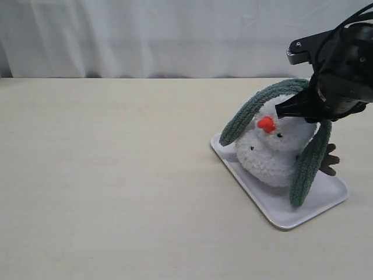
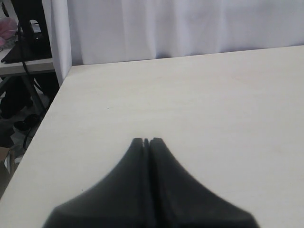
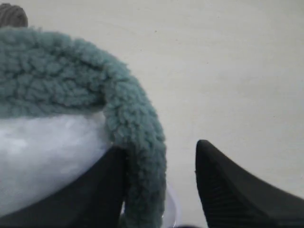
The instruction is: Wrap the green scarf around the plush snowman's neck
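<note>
Scarf: fuzzy dull-green fleece scarf (image 1: 253, 105) lies over the top of the fluffy white plush snowman (image 1: 274, 154), one end hanging down each side.
Left to do: seat it at the neck (hidden), cross the ends in front, I'd say.
R gripper (image 1: 281, 109): jaws apart, scarf strand btwn them, not pinched.
L gripper (image 2: 146, 141): jaws together, empty, over the pale table (image 2: 213, 104).
Around: snowman sits on a white rectangular tray (image 1: 274, 213); R arm hides part of the head.

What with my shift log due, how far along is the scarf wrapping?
Done: green scarf draped over the plush snowman, ends hanging either side. In hand: right claw open astride one strand. Remaining: crossing those ends into a wrap; left claw is shut, elsewhere.
</note>
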Tool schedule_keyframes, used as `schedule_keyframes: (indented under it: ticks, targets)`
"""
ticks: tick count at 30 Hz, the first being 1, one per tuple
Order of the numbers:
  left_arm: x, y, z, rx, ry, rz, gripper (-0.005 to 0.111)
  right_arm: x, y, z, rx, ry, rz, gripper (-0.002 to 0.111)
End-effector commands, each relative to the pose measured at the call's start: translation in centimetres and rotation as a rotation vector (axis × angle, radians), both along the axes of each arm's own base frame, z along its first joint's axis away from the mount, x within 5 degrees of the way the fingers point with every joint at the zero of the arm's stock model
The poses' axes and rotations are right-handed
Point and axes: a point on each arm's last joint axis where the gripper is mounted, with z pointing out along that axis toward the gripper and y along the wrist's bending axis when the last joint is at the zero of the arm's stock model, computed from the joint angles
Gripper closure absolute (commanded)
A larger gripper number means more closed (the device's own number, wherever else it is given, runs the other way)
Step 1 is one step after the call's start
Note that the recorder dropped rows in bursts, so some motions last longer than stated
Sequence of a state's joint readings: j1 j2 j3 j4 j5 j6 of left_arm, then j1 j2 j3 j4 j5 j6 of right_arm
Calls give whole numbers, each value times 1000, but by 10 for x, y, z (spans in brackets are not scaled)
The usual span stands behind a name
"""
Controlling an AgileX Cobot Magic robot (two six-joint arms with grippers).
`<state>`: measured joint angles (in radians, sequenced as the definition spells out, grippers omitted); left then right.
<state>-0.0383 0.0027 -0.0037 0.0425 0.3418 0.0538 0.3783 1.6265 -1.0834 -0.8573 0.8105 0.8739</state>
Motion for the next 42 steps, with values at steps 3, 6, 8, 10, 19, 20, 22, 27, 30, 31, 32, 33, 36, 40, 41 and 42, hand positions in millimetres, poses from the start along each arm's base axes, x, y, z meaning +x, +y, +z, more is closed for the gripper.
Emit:
schedule_keyframes:
  ticks: [3,6,8,10,19,20,22,27,30,31,32,33,36,40,41,42]
  targets:
    - [0,-1,0,-3,-10,-10,107,0,6,4,64,75,32,55]
    - [0,-1,0,-3,-10,-10,107,0,8,11,83,98,26,55]
    - [0,-1,0,-3,-10,-10,107,-1,6,15,62,117,15,55]
    - [0,-1,0,-3,-10,-10,107,-2,4,18,34,143,-2,55]
    - [0,-1,0,-3,-10,-10,107,-10,-2,24,-20,199,-12,55]
    - [0,-1,0,-3,-10,-10,107,-11,-2,27,-5,184,-7,55]
    - [0,-1,0,-3,-10,-10,107,-14,1,35,42,153,20,55]
    - [0,-1,0,-3,-10,-10,107,-21,7,50,140,106,113,55]
    - [0,-1,0,-3,-10,-10,107,-22,10,55,158,83,159,55]
    - [0,-1,0,-3,-10,-10,107,-22,10,56,160,78,165,55]
    - [0,-1,0,-3,-10,-10,107,-21,12,56,168,74,182,55]
    - [0,-1,0,-3,-10,-10,107,-21,13,56,177,70,198,55]
    - [0,-1,0,-3,-10,-10,107,-18,19,58,206,28,243,55]
    - [0,-1,0,-3,-10,-10,107,-10,21,62,234,-29,234,63]
    - [0,-1,0,-3,-10,-10,107,-7,21,64,228,-30,221,67]
    - [0,-1,0,-3,-10,-10,107,-3,21,64,207,-24,207,73]
